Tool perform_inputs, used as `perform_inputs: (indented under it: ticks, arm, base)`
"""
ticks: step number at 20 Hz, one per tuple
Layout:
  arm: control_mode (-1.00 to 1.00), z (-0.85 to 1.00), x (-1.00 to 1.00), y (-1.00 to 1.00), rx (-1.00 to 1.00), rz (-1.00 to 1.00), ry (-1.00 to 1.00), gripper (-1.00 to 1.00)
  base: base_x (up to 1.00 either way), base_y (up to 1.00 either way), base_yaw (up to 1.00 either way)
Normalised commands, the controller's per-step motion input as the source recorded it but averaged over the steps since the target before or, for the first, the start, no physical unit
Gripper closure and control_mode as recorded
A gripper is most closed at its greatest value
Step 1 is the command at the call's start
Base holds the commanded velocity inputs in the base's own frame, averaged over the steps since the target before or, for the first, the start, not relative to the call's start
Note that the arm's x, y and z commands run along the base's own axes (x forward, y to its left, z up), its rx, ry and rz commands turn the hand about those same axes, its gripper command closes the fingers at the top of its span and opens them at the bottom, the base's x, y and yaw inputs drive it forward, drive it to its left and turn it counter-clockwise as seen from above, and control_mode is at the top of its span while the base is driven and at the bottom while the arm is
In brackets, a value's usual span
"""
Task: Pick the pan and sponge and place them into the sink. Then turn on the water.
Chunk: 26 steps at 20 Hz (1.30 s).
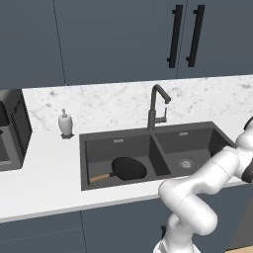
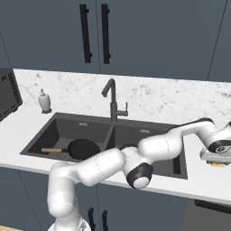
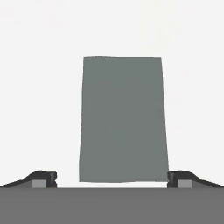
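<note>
White marble-patterned counter (image 1: pixel 44 173) runs beneath dark blue-grey cabinets (image 1: pixel 113 34), with the dark double-basin sink (image 1: pixel 148 129) set into it in front of a tall angular faucet (image 1: pixel 154 106). On the left basin's floor lies the pan (image 1: pixel 129 168), its wooden handle pointing left. Right of the sink, the gripper (image 3: pixel 112 177) points straight down over the sponge (image 3: pixel 123 118), which rests on the counter grey-green side up; the fingertips (image 3: pixel 43 178) stand spread apart on either side of it. A white soap dispenser (image 1: pixel 65 122) sits left of the sink.
</note>
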Motion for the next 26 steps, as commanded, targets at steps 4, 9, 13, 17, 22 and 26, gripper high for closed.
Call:
perform_inputs:
  ticks: [4, 9, 13, 17, 22, 26]
  arm:
    - [-1.0, -0.03, 0.21, 0.0, 0.0, 0.02, 0.0, -1.0]
    - [-1.0, -0.14, 0.23, 0.0, 0.0, 0.01, 0.0, -1.0]
    - [-1.0, -0.27, 0.18, 0.0, 0.0, 0.02, 0.0, -1.0]
    - [-1.0, -0.38, 0.1, 0.0, 0.0, 0.02, 0.0, 1.0]
    - [-1.0, -0.41, -0.02, 0.25, -0.02, 0.01, 0.01, 1.0]
    - [-1.0, -0.38, -0.27, 0.55, -0.04, 0.0, 0.0, 1.0]
  base:
    - [0.0, 0.0, 0.0]
    - [0.0, 0.0, 0.0]
    - [0.0, 0.0, 0.0]
    - [0.0, 0.0, 0.0]
    - [0.0, 0.0, 0.0]
    - [0.0, 0.0, 0.0]
